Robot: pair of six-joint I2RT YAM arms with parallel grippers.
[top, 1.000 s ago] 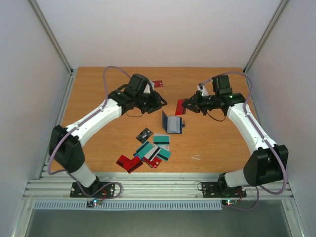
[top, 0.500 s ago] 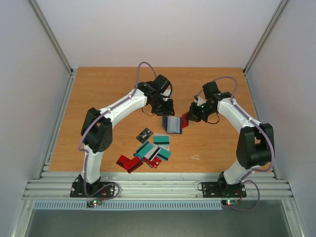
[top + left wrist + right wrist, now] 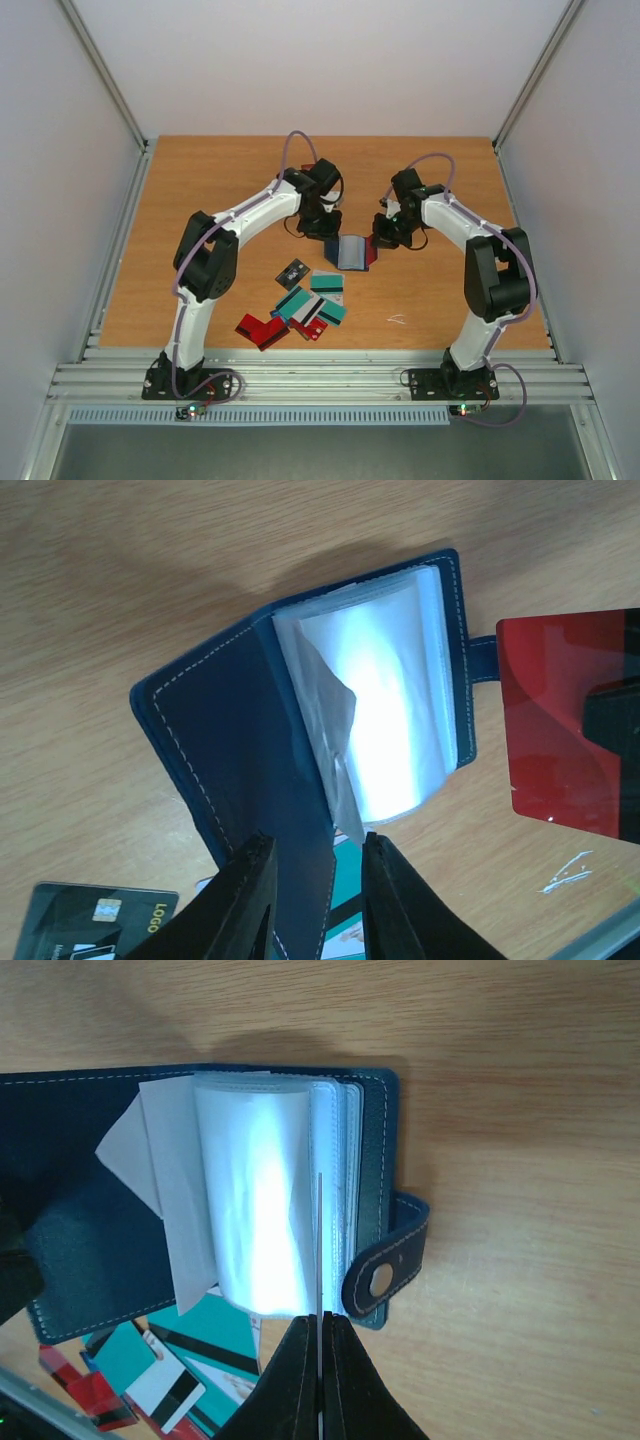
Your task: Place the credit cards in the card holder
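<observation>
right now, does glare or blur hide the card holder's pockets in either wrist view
Left wrist: the clear sleeves of the card holder blow out white, pocket edges lost; stitching is sharp. Right wrist: same glare on the sleeves, the snap tab crisp, the held card only an edge-on line. Top external: even light, pockets too small to see.

You're seeing the navy card holder (image 3: 230, 730) lying open, clear sleeves fanning upward; a red card (image 3: 560, 720) is hovering beside its snap tab, remaining credit cards (image 3: 305, 310) lying heaped nearby.
</observation>
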